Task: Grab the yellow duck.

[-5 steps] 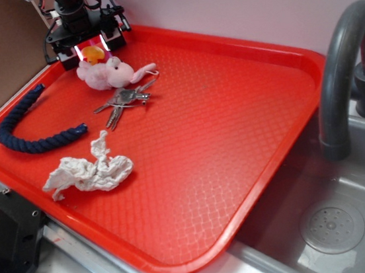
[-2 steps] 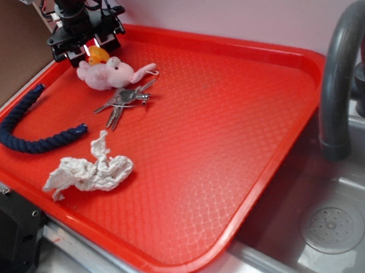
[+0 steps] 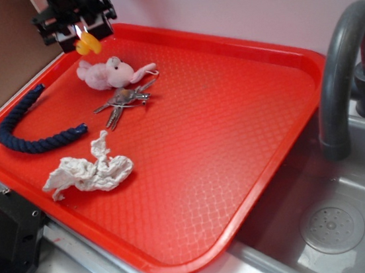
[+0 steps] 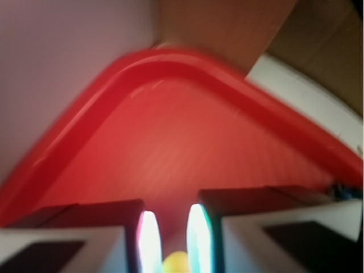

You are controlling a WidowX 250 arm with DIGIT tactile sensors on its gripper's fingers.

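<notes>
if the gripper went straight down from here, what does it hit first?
Probably bare red tray near its back corner. The gripper, shut on the yellow duck, hangs just behind the pink plush; depth unclear.

The exterior view is evenly and brightly lit; a soft sheen is seen on the glossy red plastic tray (image 3: 234, 123) toward 6 o'clock, and only faint shadows are cast beneath the crumpled white paper tissue (image 3: 88, 171). Focus is held across most of that frame. The wrist view is heavily blurred throughout, with the curved tray rim (image 4: 85, 119) smeared. Overexposed white glare with coloured fringes is shown on the two translucent fingers (image 4: 149, 242) at 6 o'clock.
</notes>
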